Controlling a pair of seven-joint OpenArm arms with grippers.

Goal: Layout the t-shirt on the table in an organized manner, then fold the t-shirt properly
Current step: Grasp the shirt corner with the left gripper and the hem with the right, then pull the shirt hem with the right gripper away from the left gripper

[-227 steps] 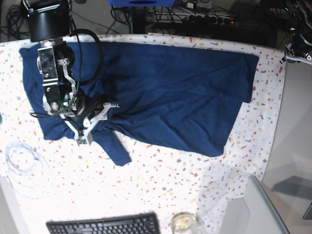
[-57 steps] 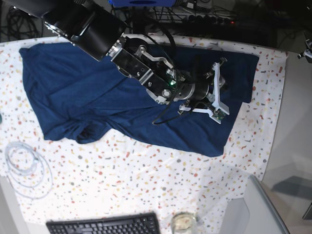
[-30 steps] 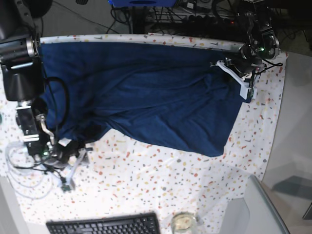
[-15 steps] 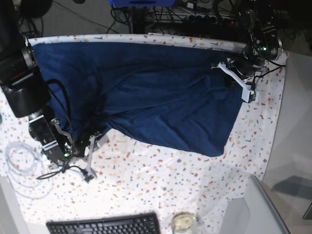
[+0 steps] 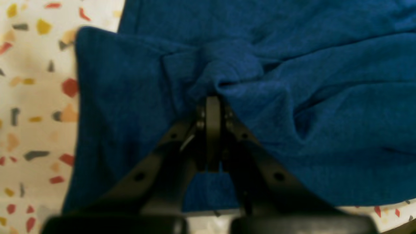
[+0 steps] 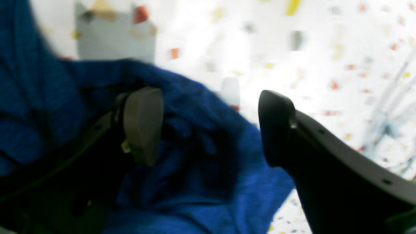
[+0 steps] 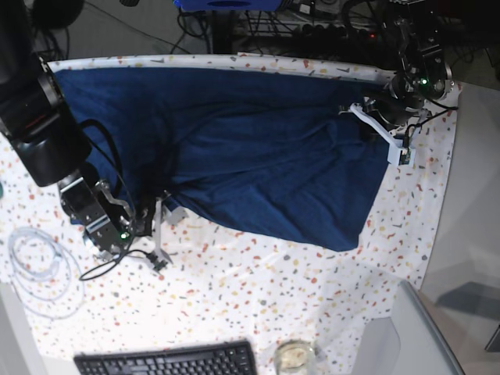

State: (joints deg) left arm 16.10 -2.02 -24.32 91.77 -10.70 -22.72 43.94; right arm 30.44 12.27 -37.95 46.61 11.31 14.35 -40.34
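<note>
The dark navy t-shirt (image 7: 234,133) lies spread over the far half of the table (image 7: 258,297), with wrinkles and a bunched lower-left corner. At the shirt's right edge my left gripper (image 7: 394,144) is shut and empty on top of the fabric. The left wrist view shows the t-shirt (image 5: 292,81) puckered at the closed tips of the left gripper (image 5: 213,104). My right gripper (image 7: 158,234) stands open at the bunched lower-left corner. In the right wrist view that gripper (image 6: 208,126) has the rumpled t-shirt (image 6: 195,169) lying between and under its spread fingers (image 6: 143,123), not clamped.
A black keyboard (image 7: 168,361) sits at the near edge, beside a small glass (image 7: 294,355). A coil of clear cable (image 7: 39,269) lies at the left. A grey panel (image 7: 406,336) occupies the near right corner. Cables and gear crowd the space behind the table.
My right gripper has moved down and sideways at the shirt's bunched lower-left corner, still open. The left gripper is at the right edge, having moved across and down to it.
</note>
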